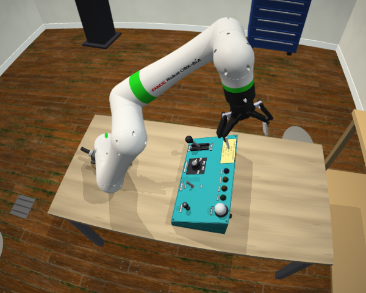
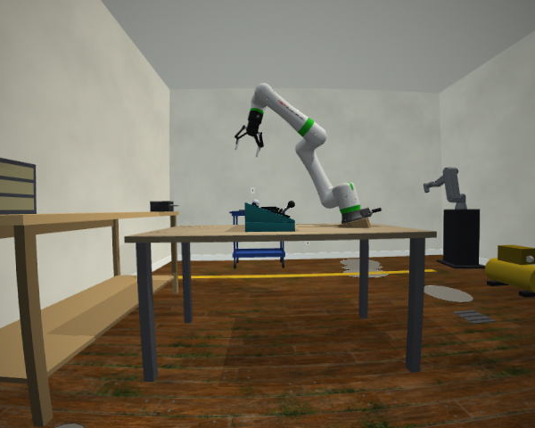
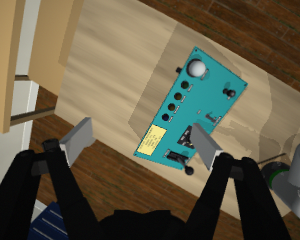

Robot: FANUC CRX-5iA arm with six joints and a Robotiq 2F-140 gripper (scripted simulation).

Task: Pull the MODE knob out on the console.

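The teal console (image 1: 205,201) (image 2: 263,222) (image 3: 210,92) stands on the wooden table (image 1: 287,195) (image 2: 350,232) (image 3: 105,70). Its labels are too small to read, so I cannot tell which control is MODE. It carries a small black knob (image 1: 185,206) (image 3: 230,92) at its near left corner, a rotary knob (image 1: 194,163) on a black plate, a black ball lever (image 1: 189,139) (image 2: 290,203) (image 3: 189,170), a small toggle (image 1: 189,184), a white dome (image 1: 220,209) (image 3: 196,67) and a column of round lamps. My gripper (image 1: 246,138) (image 2: 247,149) (image 3: 142,128) is open and empty. It hangs high above the console's far end, pointing down.
The arm's base (image 1: 113,163) (image 2: 350,207) stands on the table left of the console. A wooden shelf unit (image 1: 363,151) (image 2: 74,216) (image 3: 45,45) stands beside the table's right end. A blue drawer cabinet (image 1: 277,22) stands at the far wall.
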